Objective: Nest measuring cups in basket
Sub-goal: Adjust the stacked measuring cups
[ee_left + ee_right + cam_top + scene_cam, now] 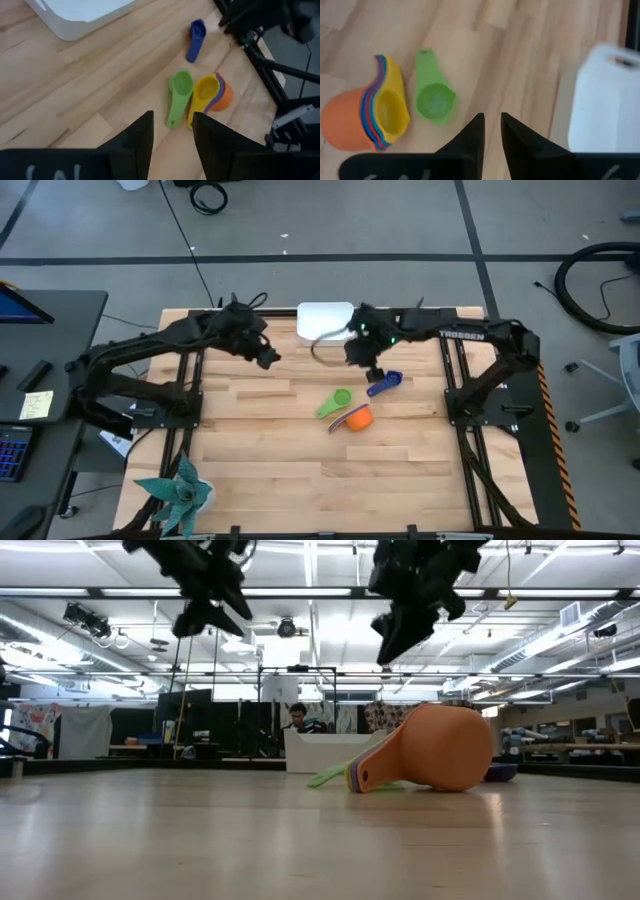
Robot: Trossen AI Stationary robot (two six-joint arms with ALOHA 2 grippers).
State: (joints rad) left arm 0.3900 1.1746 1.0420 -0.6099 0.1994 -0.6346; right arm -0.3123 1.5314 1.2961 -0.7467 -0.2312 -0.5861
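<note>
The white basket stands at the table's far edge, nothing showing in it. An orange measuring cup lies on its side mid-table with several smaller cups nested in it, yellow innermost. A green cup lies flat beside it. A dark blue cup lies just beyond. My left gripper hangs open above the table, left of the cups. My right gripper hovers above the blue cup, its fingers slightly apart with nothing between them.
Both arms' black frames flank the work area. A potted plant stands at the near left corner. Bare wood lies near the front edge. A person sits in the room beyond the table.
</note>
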